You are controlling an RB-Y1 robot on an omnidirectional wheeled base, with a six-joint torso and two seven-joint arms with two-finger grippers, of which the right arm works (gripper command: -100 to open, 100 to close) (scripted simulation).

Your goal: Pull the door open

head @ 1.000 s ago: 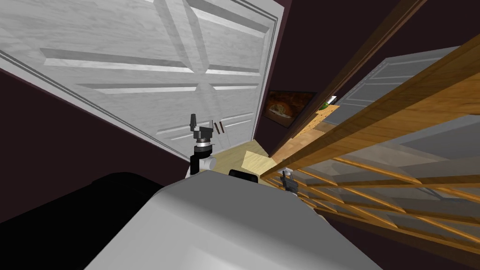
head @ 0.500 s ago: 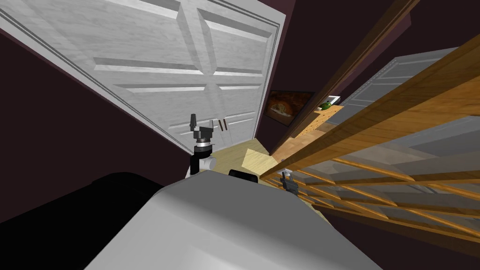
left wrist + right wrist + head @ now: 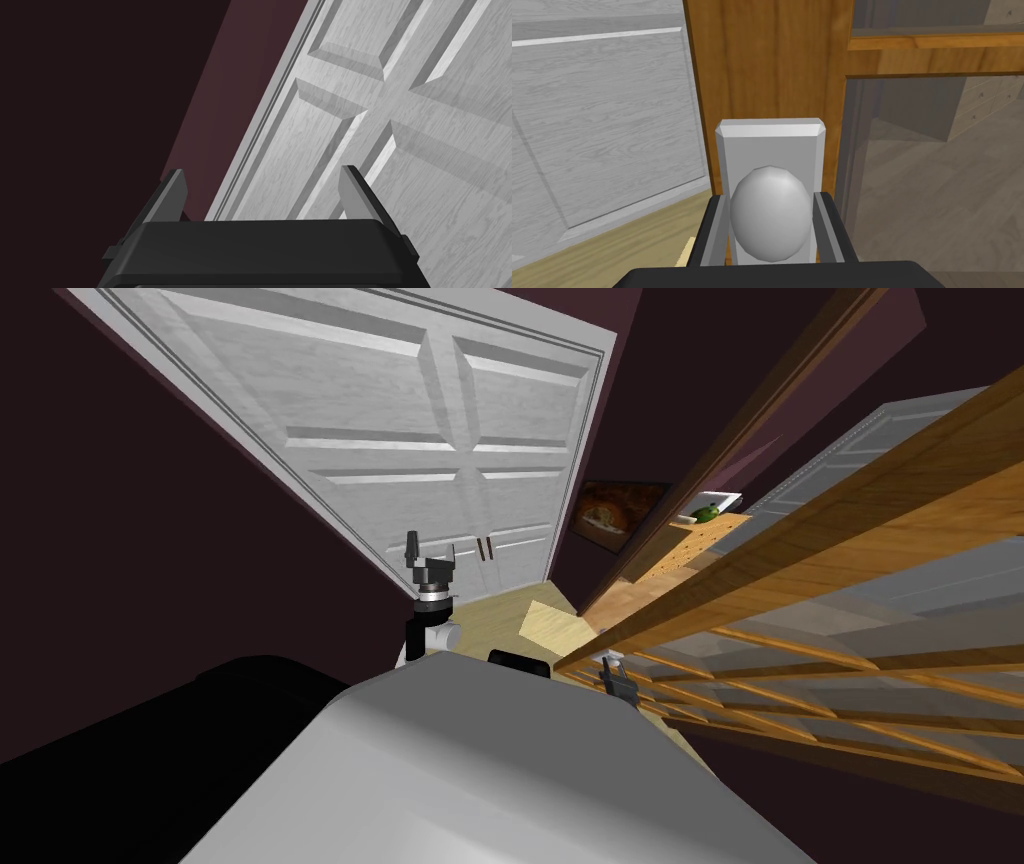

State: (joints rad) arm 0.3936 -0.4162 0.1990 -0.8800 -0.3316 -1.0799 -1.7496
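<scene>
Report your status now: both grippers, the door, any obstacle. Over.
Right gripper shut on grey knob of wooden door. Left gripper open, near white panelled door. No obstacle seen.

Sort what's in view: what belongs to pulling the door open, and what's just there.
Belongs to the job: right end effector, shut on the grey door knob; the knob's grey backplate; the wooden glazed door.
Just there: left end effector, open, by the white panelled door; framed picture; small green object.
</scene>
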